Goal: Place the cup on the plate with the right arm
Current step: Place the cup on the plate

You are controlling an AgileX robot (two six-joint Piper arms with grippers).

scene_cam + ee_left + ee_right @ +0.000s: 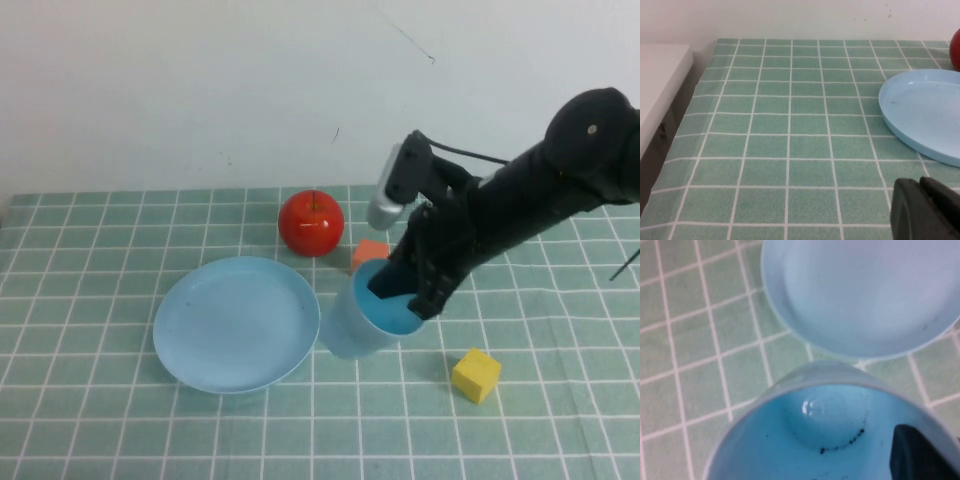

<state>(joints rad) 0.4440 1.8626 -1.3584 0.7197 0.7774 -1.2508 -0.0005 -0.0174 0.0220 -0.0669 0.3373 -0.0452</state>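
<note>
The light blue cup (360, 325) is tilted, its mouth turned up toward my right arm, just right of the plate (237, 322). The plate is round, light blue and lies flat on the green checked cloth. My right gripper (405, 290) is shut on the cup's rim, with one finger (920, 455) inside the cup (805, 440). The other finger is hidden behind the wall. The plate's rim (865, 347) lies close beyond the cup. I cannot tell whether the cup's base touches the cloth. My left gripper (927, 210) is shut and empty, held well above the table, away from the plate.
A red apple (311, 222) stands behind the plate. An orange cube (370, 253) sits just behind the cup. A yellow cube (476, 374) lies to the cup's front right. A white surface (660, 75) borders the table's left edge.
</note>
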